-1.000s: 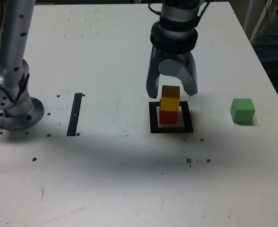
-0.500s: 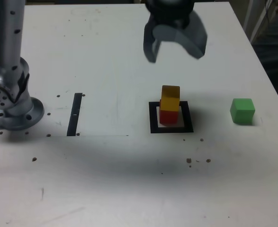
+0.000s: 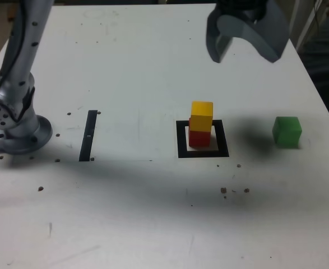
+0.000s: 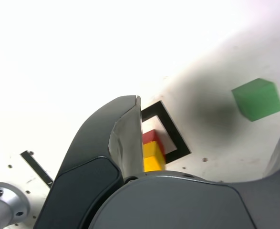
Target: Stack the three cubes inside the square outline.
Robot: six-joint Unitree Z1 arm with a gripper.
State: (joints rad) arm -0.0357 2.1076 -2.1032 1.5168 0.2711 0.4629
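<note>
Exterior view, left to right: black strip (image 3: 88, 135) flat on counter (image 3: 136, 213). Square outline (image 3: 222, 152) contains red cube (image 3: 199, 139), yellow cube (image 3: 202, 116) stacked on top. Fingers (image 3: 242, 56) apart, empty, raised above counter. Green cube (image 3: 287, 133) outside outline, on counter at right.

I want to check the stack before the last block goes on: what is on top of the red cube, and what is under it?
The yellow cube sits on top of the red cube. The red cube's underside is hidden; white shows around it within the square outline.
</note>
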